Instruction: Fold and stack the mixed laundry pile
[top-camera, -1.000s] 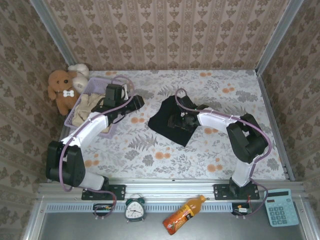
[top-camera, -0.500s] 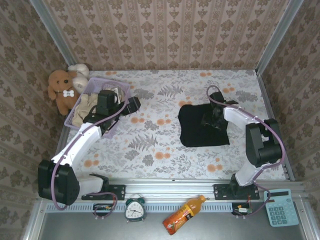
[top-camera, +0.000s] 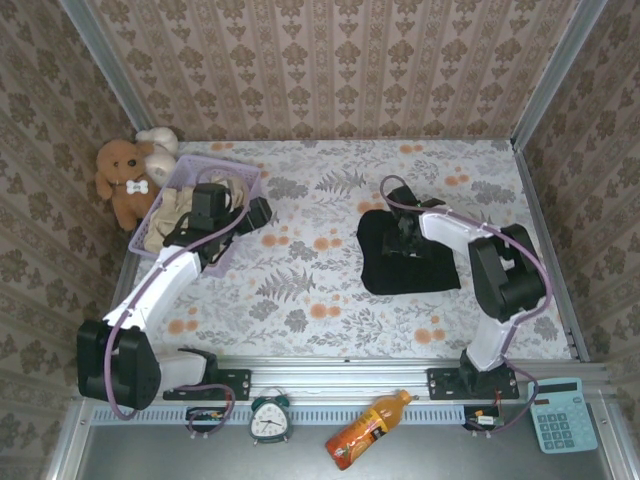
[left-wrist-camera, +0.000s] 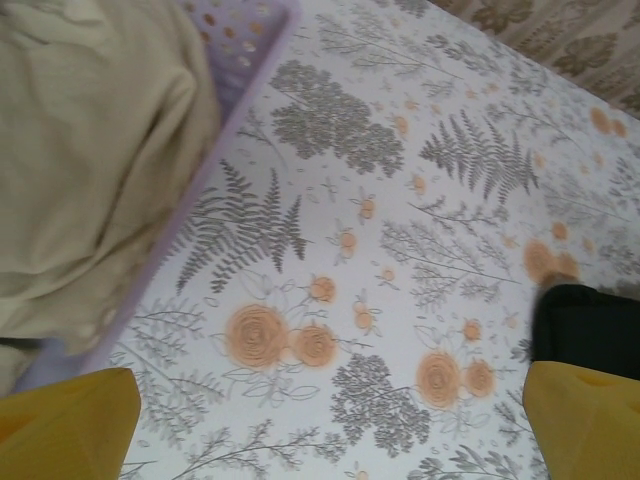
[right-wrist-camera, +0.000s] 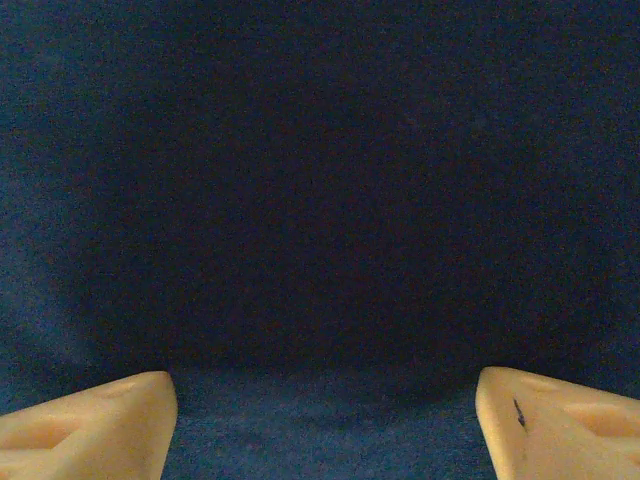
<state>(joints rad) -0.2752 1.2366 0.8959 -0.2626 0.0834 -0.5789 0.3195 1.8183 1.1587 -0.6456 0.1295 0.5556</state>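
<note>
Floral table (top-camera: 300, 290), black garment (top-camera: 385, 268) flat at right, lavender basket (top-camera: 205, 162) at far left

Staged robot test cell, lab-built to mimic a home: wallpapered panels (top-camera: 330, 70) in aluminium framing (top-camera: 105, 70), floral tablecloth (top-camera: 300, 290), robot arms (top-camera: 165, 275) bolted to a metal rail (top-camera: 340, 375). Household props: teddy bears (top-camera: 122, 180), alarm clock (top-camera: 269, 420), bottle (top-camera: 365, 430), calculator (top-camera: 562, 415).

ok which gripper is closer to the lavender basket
Left. The left gripper hangs beside the basket; the right gripper is over the black garment, well away.
</note>
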